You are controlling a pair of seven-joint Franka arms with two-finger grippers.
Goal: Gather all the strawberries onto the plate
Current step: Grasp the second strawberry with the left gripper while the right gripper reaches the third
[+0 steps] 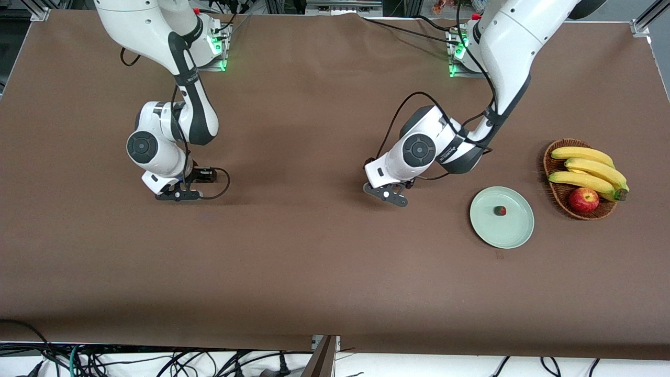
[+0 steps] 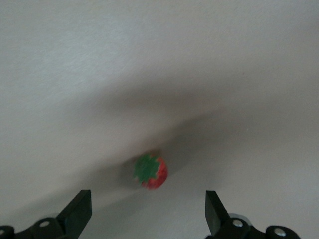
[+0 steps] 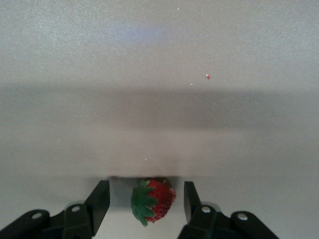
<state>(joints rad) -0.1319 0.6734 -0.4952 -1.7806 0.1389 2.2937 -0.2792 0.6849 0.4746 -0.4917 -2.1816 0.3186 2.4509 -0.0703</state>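
Observation:
One strawberry (image 1: 500, 210) lies in the pale mint-green plate (image 1: 515, 235) toward the left arm's end of the table. My left gripper (image 1: 387, 195) is low over the bare cloth, beside the plate. Its wrist view shows it open (image 2: 147, 214), with a second strawberry (image 2: 150, 172) on the cloth just past its fingertips. My right gripper (image 1: 178, 196) is low at the right arm's end. It is open (image 3: 145, 200), and its fingers (image 3: 99, 199) straddle a third strawberry (image 3: 153, 200) with a gap on each side. The front view hides both of these berries.
A brown wicker basket (image 1: 561, 198) stands beside the plate, toward the left arm's end. It holds bananas (image 1: 589, 170) and a red apple (image 1: 583, 199). Brown cloth covers the table. Cables hang at the edge nearest the front camera.

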